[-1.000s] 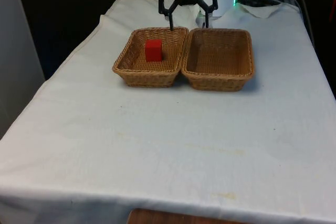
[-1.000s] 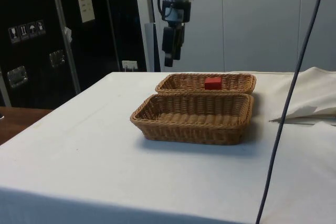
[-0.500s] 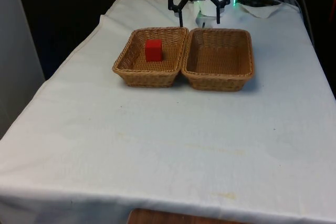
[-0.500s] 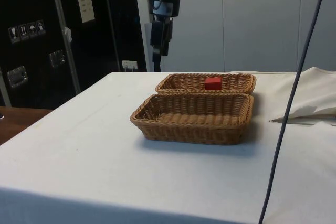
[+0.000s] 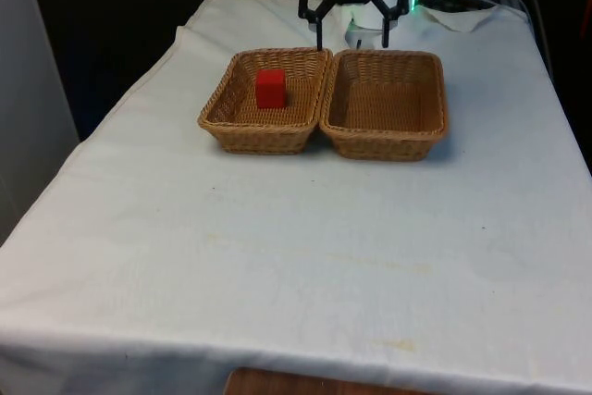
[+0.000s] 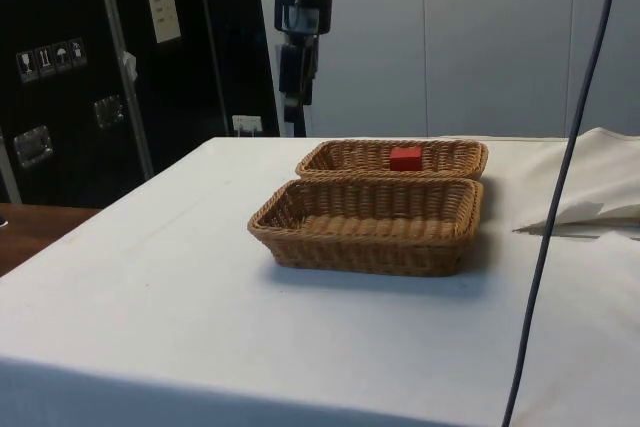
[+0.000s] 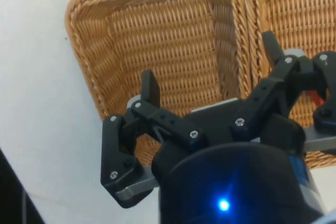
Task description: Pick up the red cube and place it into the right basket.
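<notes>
**Cube in one basket, gripper high over the baskets' near side**

The red cube [image 5: 271,88] lies in the basket [image 5: 264,102] on the front view's left, near its middle. The gripper [image 5: 352,36] hangs above the baskets' near side, apart from the cube, fingers [image 7: 150,87] spread and empty. The other basket [image 5: 385,104] touches the first, or seems to. The white cloth [image 5: 296,256] lies bare toward the near edge.

In the wrist view the gripper [image 7: 210,72] covers part of the empty basket [image 7: 157,40]. The second basket [image 7: 294,14] beside it is cut off by the edge, its contents hidden.
</notes>
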`<action>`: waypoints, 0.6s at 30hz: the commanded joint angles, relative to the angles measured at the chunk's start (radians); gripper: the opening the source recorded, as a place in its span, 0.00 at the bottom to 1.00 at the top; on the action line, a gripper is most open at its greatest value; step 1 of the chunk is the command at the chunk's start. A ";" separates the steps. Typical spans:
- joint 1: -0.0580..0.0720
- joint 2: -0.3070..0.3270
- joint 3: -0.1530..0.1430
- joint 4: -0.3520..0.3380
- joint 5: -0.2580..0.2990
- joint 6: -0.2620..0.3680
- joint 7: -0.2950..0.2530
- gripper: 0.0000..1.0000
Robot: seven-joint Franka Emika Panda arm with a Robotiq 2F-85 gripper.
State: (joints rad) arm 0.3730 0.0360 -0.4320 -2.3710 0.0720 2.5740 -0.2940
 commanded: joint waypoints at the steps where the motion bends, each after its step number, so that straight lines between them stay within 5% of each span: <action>1: 0.000 0.003 0.002 0.003 -0.008 0.000 0.007 1.00; 12: 0.003 0.054 0.016 0.056 -0.131 0.000 0.108 1.00; 14: 0.000 0.045 0.022 0.049 -0.111 0.000 0.090 1.00; 18: 0.002 0.075 0.023 0.082 -0.181 -0.005 0.148 1.00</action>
State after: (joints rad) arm 0.3730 0.0980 -0.4030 -2.3020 -0.0850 2.5730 -0.1660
